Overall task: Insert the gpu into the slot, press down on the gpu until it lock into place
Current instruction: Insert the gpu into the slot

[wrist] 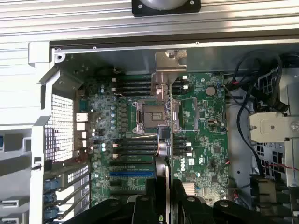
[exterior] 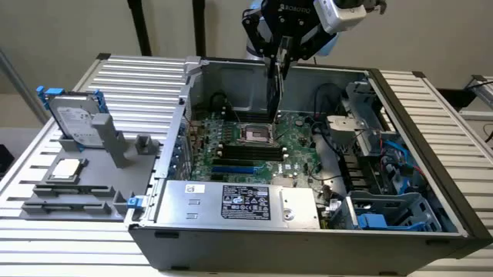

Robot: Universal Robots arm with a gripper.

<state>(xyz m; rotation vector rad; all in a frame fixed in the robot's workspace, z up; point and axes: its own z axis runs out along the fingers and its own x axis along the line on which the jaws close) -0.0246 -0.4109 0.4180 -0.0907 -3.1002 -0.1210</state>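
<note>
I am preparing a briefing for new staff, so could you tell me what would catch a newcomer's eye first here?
The open computer case on the slatted table stands out first, with its green motherboard bare. Above the board, the pincer holds the gpu upright. The bright-blue slot lies empty beside the silver power-supply box.

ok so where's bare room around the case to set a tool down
Bare table slats at the exterior view's right of the case and beyond the grey fixture. Crowded inside the case: motherboard, cables, and the gpu held by the end effector.
</note>
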